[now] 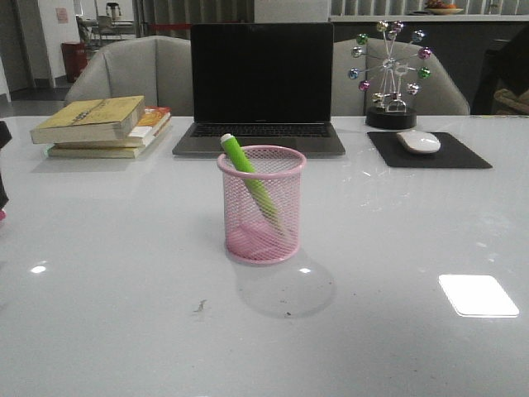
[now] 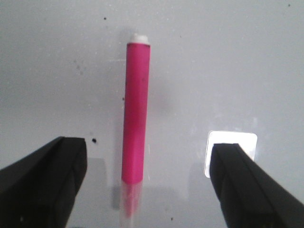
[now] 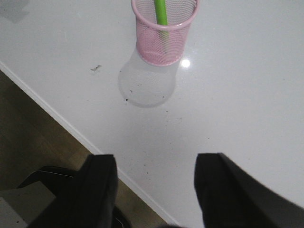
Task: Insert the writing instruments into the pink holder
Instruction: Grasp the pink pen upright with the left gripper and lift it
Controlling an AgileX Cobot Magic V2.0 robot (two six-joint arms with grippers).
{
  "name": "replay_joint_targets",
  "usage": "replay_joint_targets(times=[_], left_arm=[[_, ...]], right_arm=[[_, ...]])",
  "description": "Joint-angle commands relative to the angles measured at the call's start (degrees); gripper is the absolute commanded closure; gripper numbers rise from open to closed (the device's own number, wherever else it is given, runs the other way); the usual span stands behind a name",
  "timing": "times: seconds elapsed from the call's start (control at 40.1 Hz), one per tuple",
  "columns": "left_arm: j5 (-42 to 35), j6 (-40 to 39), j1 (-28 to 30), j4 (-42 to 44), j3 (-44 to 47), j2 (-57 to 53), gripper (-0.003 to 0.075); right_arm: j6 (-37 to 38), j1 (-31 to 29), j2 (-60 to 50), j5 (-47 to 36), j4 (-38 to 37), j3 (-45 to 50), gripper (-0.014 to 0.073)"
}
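Already the lime green marker stands inside the pink holder, leaning so that its white end pokes up past the rolled rim on the side toward the books, while its lower end rests near the opposite side of the base. The holder sits upright on the white table, in front of the closed-screen-dark laptop, with its soft shadow falling on the tabletop toward the robot. From the right wrist view the same holder shows with the green marker rising through its mouth.

The magenta marker lies flat on the table, well apart from the holder; it appears clearly only in the left wrist view, its white end pointing away from the gripper. The left gripper hovers over it with its jaws spread wide, one black finger on each side of the marker and neither touching it.

The right gripper is also spread open and holds nothing; it hangs over the table edge nearest the robot, with the holder well beyond its fingertips.

Behind the holder, beside the laptop, a white mouse rests on a black pad, and a small wheel ornament stands just behind that pad.
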Motion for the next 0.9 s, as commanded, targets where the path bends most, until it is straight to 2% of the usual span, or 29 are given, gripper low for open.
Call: replay_joint_targets(times=[0.0, 0.598, 0.872], left_arm=[[-1.1, 0.1, 0.0, -0.8, -4.2, 0.4, 0.0138], [-2.5, 0.1, 0.0, -1.0, -11.4, 7.7, 0.0145], [-1.7, 0.1, 0.0, -0.5, -11.4, 9.5, 0.0239]], right_arm=[[0.0, -0.2, -0.7, -3.5, -0.5, -1.5, 0.0116], [0.0, -0.2, -0.7, -3.5, -0.5, -1.5, 0.0116], [0.0, -0.2, -0.7, -3.5, -0.5, -1.5, 0.0116]])
